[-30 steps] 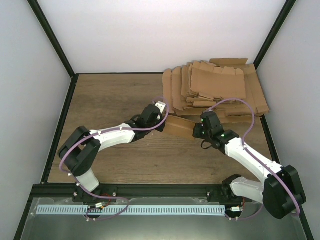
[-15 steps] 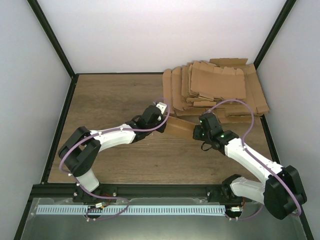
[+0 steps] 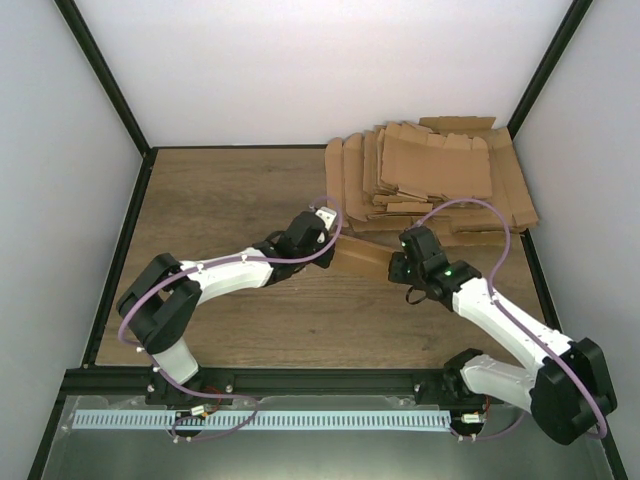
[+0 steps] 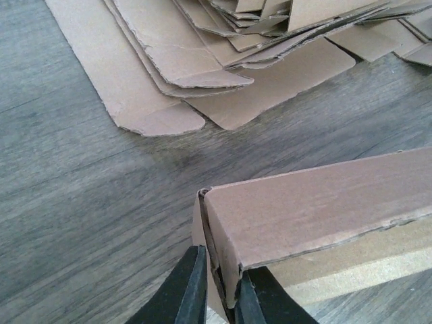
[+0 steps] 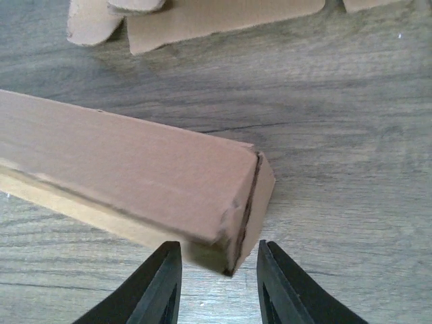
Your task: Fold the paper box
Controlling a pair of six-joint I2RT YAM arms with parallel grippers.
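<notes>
Now the oblong brown cardboard paper box (image 3: 360, 257) lies on the wooden table (image 3: 220, 200) between both arms, its long axis running straight from one gripper to the other. At one end the left gripper (image 4: 217, 291) pinches the flap edge in a narrow grip. At the other end the right gripper (image 5: 219, 280) stands parted astride the corner, apparently gripping nothing.

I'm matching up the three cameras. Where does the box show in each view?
Top external: box just right of centre, below the pile of flat blanks.
Left wrist: box lower right, pile across the top.
Right wrist: box from left to centre, pile along the top edge.
Shared landmark: the pile.
</notes>
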